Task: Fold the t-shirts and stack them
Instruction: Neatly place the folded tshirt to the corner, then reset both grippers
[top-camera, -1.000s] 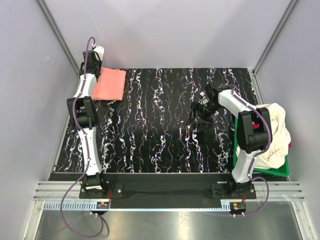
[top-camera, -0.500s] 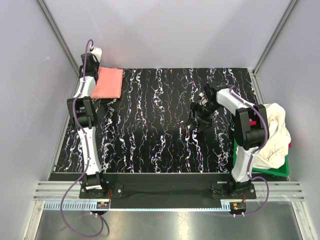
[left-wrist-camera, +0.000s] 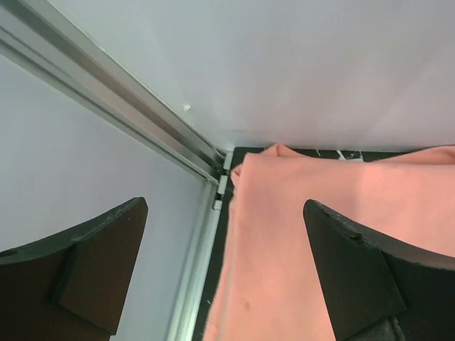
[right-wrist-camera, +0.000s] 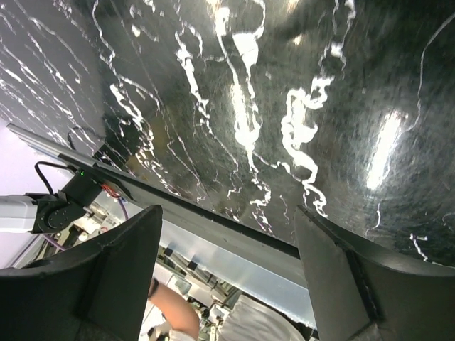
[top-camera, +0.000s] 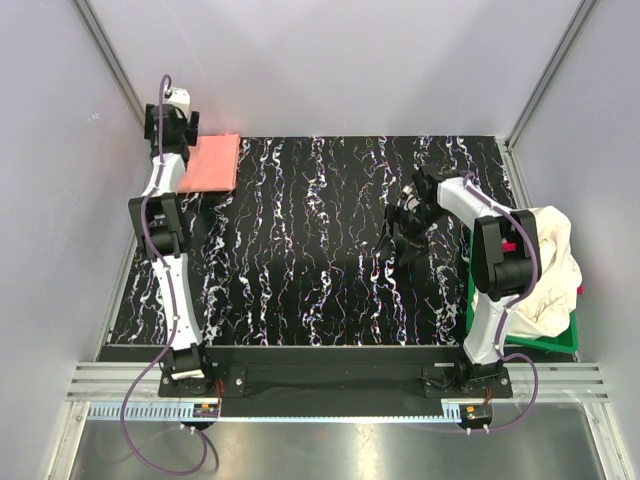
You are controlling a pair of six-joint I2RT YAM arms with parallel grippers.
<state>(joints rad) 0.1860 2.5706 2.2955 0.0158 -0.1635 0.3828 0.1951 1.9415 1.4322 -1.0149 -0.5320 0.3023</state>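
A folded salmon-pink t-shirt (top-camera: 211, 161) lies flat in the table's far left corner; in the left wrist view it (left-wrist-camera: 334, 213) fills the right half below the jaws. My left gripper (top-camera: 171, 124) (left-wrist-camera: 224, 213) hangs open just beyond the shirt's left edge, nothing between its fingers. Cream-white t-shirts (top-camera: 548, 262) are heaped in the green basket (top-camera: 523, 345) at the right, with a bit of magenta cloth (top-camera: 513, 251) showing. My right gripper (top-camera: 405, 216) (right-wrist-camera: 227, 213) is open and empty above bare table, right of centre.
Black marbled tabletop (top-camera: 320, 250) between the arms. A metal frame rail (left-wrist-camera: 128, 106) and the white walls close in beside the left gripper at the corner. The basket overhangs the table's right edge beside the right arm.
The left gripper slid the salmon shirt further into the far left corner, then opened and let it go, drawing back toward the wall. The right gripper shifted only slightly.
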